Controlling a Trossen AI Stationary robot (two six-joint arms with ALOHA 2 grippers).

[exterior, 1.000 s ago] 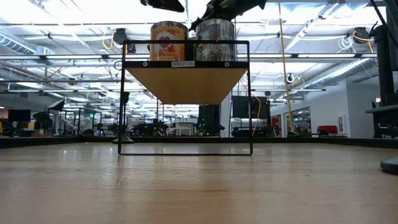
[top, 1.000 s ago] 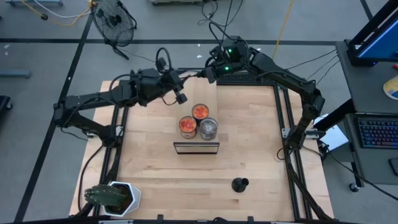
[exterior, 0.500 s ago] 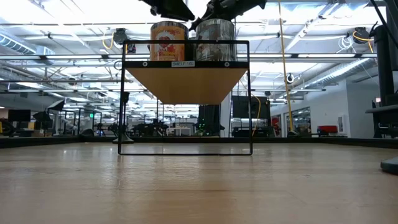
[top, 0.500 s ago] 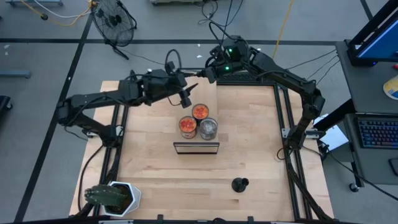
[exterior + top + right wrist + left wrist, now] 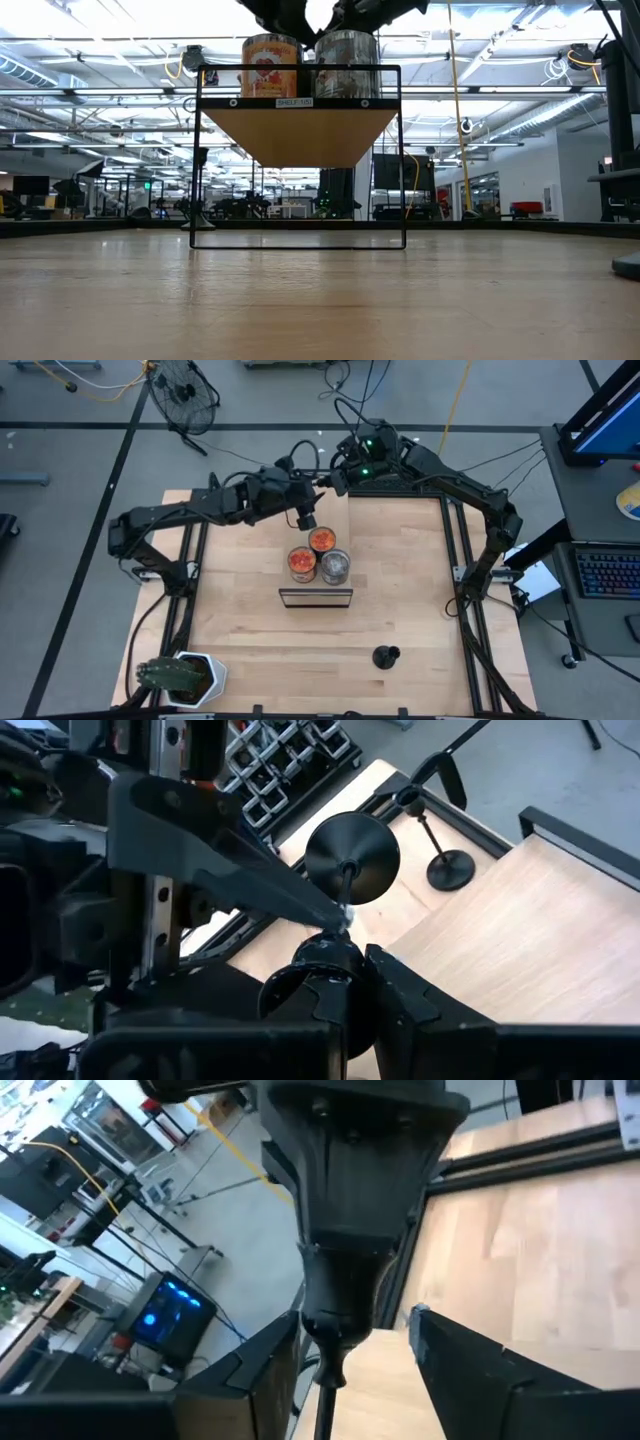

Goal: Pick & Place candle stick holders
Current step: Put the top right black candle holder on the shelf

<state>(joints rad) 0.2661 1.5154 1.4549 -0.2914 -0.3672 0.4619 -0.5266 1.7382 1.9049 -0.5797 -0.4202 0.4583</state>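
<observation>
My right hand [image 5: 345,935] pinches a candle stick holder [image 5: 351,858] by its stem; my left hand [image 5: 345,1355], open and empty, reaches in from nine o'clock; a mistimed handover drops it onto the jars [image 5: 320,557].

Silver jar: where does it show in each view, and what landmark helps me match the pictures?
High view: the silver jar stands mid-table on the black-framed shelf, right of an orange-topped jar.
Low view: top centre, on the same shelf, right of the orange jar.
Left wrist view: not in it.
Right wrist view: not in it.
Shared landmark: the black-framed shelf.
</observation>
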